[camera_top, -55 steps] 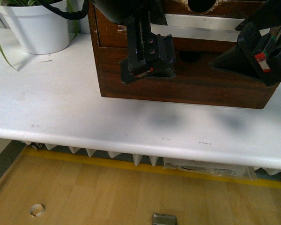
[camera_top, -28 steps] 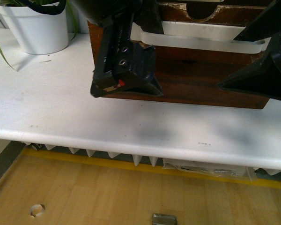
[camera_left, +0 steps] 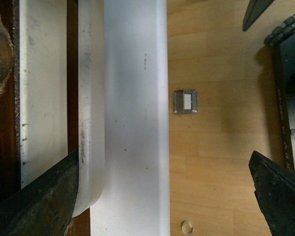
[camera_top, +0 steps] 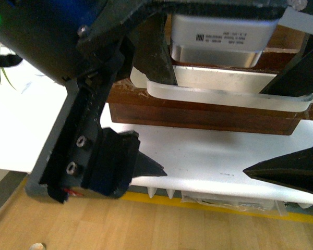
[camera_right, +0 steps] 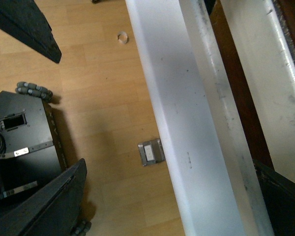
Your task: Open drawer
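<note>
The dark brown drawer (camera_top: 208, 115) stands out over the white table (camera_top: 208, 151), with its long white handle (camera_top: 224, 92) across the front. My left gripper (camera_top: 169, 127) is open wide. One finger (camera_top: 155, 57) reaches down behind the handle and the other (camera_top: 141, 164) hangs past the table's front edge. My right gripper (camera_top: 253, 133) is open the same way at the handle's right end. In the left wrist view the handle (camera_left: 91, 123) lies by one finger (camera_left: 34, 201). In the right wrist view the handle (camera_right: 221, 103) runs toward one finger (camera_right: 280, 189).
A silver labelled box (camera_top: 224, 36) hangs over the drawer. The table's front edge (camera_left: 157, 98) drops to a wooden floor with a small metal plate (camera_left: 186, 101). The robot's black base (camera_right: 19, 142) stands on the floor below.
The handle and drawer front have come toward the table's front edge. Both arms have drawn back toward the camera, and the left arm now fills the left side and hides the plant pot.
</note>
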{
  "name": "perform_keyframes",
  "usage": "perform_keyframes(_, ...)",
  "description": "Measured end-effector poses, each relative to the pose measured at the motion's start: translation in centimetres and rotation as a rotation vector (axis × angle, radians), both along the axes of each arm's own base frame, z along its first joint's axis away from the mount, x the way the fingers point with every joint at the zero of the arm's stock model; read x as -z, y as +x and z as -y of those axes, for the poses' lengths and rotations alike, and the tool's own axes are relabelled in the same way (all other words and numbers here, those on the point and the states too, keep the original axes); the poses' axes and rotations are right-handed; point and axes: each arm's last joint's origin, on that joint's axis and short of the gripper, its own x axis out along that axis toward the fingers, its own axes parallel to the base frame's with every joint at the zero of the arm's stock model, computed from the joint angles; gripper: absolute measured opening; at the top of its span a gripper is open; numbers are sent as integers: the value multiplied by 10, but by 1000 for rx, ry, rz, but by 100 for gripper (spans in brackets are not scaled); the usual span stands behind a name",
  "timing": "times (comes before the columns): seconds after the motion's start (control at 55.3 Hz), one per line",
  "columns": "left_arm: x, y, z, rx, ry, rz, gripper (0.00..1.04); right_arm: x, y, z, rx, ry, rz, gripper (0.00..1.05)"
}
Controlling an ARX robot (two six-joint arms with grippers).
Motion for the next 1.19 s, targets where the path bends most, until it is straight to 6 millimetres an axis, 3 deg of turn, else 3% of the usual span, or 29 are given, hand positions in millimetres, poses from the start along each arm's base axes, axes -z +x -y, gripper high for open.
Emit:
perform_keyframes(0.145,1,-6,-3,-67,-85,115,99,-6,-7,6,34,88,32,96)
perform_keyframes(0.343,-18,-20,-17,-216,-248,277,99,-18,-26,28,146,209,119,96)
perform_keyframes(0.542,-20,-50,-42,-431,-413,357,99,-17,-54,55,357,318,258,96)
perform_keyframes(0.759,-17,-88,-79,-736,-603,421,99,-6,-92,71,558,407,343,96)
perform_keyframes(0.886,-2,-122,-111,-964,-706,413,99,9,-124,80,790,457,411,96)
perform_keyframes(1.084,28,-159,-135,-1169,-779,342,99,27,-152,88,1006,539,434,96)
perform_keyframes(1.193,39,-168,-143,-1262,-846,295,99,28,-160,91,1071,615,454,96)
